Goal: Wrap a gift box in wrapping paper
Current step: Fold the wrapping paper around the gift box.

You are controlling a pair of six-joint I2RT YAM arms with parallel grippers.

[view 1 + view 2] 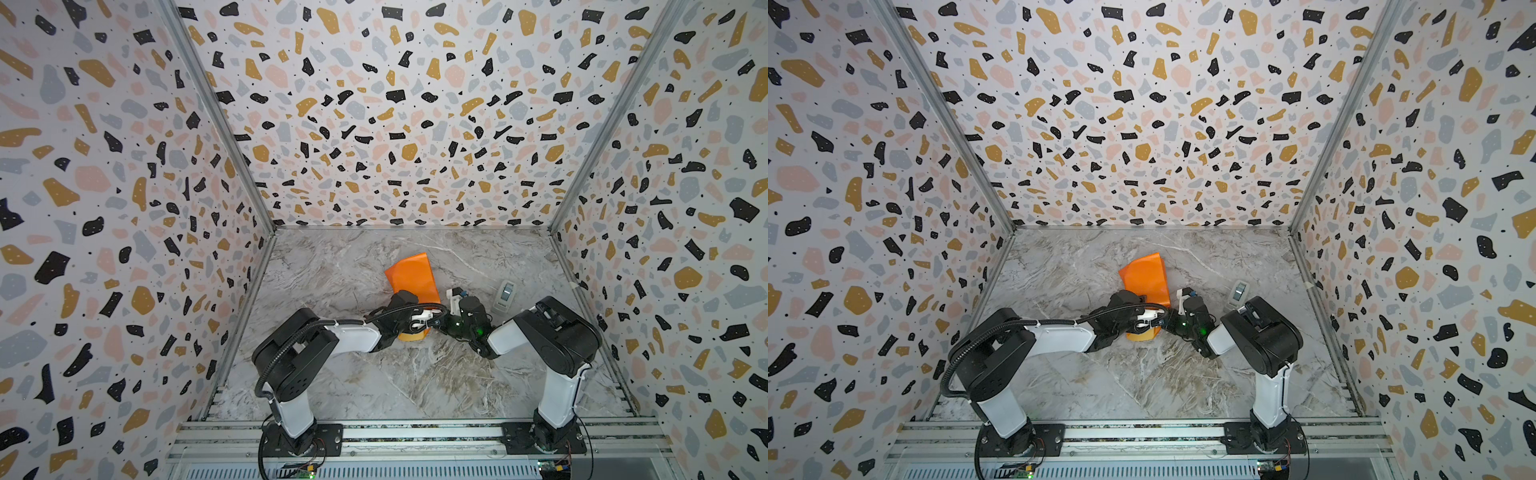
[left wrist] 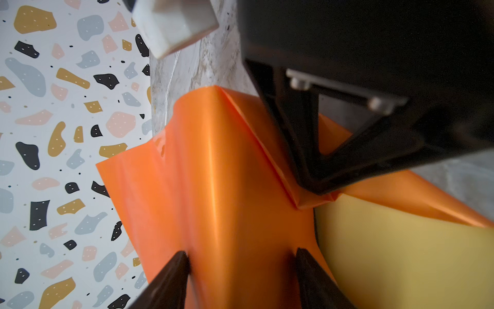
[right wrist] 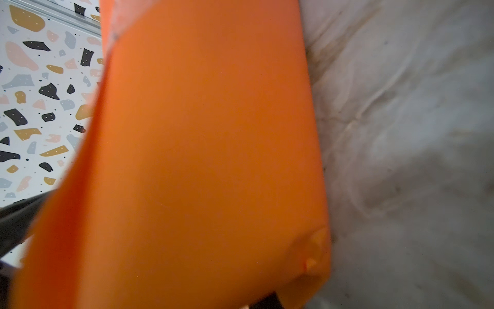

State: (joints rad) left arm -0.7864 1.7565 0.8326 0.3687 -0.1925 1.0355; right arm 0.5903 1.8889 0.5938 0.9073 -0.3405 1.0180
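Observation:
The wrapping paper (image 1: 411, 276) (image 1: 1144, 276) stands folded up in mid-table, orange face outward. Its mustard-yellow face (image 2: 387, 254) shows beside the orange part. The gift box is hidden under the paper. My left gripper (image 2: 242, 254) reaches down over the bundle. Its two black fingertips (image 2: 181, 264) press against opposite sides of the orange-covered block, set wide apart. My right gripper (image 2: 315, 187) comes in from the right (image 1: 438, 323), and its fingers meet on a creased fold of the paper. In the right wrist view the orange sheet (image 3: 200, 147) fills most of the picture.
A small grey-white tape dispenser (image 1: 505, 296) (image 1: 1237, 294) lies on the marble table (image 1: 332, 374), right of the paper and close to the right arm. Patterned walls close in the left, back and right sides. The arm bases sit on a rail at the front edge.

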